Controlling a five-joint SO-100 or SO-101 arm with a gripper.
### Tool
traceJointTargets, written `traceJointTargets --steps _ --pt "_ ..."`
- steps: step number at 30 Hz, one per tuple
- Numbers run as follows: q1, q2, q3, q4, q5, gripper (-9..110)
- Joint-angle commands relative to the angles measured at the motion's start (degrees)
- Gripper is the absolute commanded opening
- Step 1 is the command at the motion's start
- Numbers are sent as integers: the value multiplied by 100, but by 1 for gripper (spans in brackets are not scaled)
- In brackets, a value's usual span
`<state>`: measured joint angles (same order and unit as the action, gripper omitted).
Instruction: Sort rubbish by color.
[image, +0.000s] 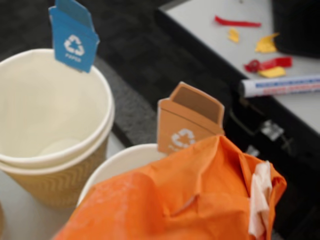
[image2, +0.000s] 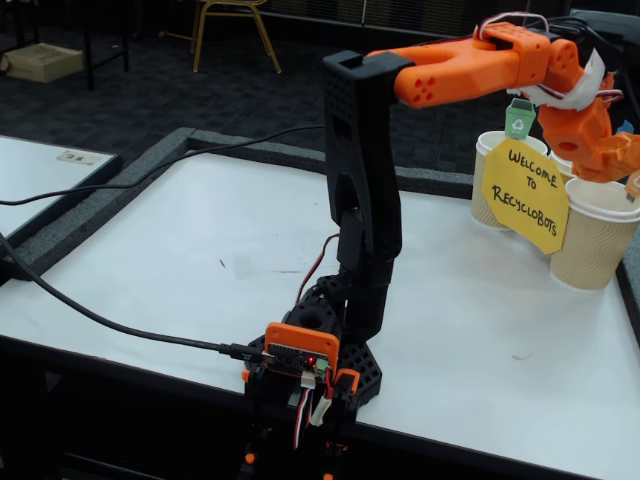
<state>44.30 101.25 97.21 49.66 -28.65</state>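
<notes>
An orange crumpled paper wad (image: 190, 195) with white tape fills the lower part of the wrist view. It hangs right over the rim of a beige ribbed cup (image: 125, 160) that carries an orange recycling tag (image: 187, 122). To the left stands a cup (image: 55, 125) with a blue tag (image: 74, 37); no wad shows inside it. In the fixed view my gripper (image2: 612, 165) is at the far right above the cups (image2: 592, 245), shut on the orange wad (image2: 620, 155). One of my fingers shows at the lower left of the wrist view. The blue and green wads are out of view.
A yellow "Welcome to Recyclobots" sign (image2: 525, 195) leans against the cups, and a green tag (image2: 518, 118) rises from the left cup (image2: 490, 190). A marker pen (image: 282, 86) and paper scraps (image: 265, 45) lie on a neighbouring table. A black cable (image2: 100, 315) runs to the arm's base (image2: 320, 360).
</notes>
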Motion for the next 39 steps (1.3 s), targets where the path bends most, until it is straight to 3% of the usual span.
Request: traceJointTargets --steps 1,31,39 --pt "185 141 -694 -193 35 9" --pt "299 176 -668 -141 70 14" --pt "97 773 -2215 1301 97 12"
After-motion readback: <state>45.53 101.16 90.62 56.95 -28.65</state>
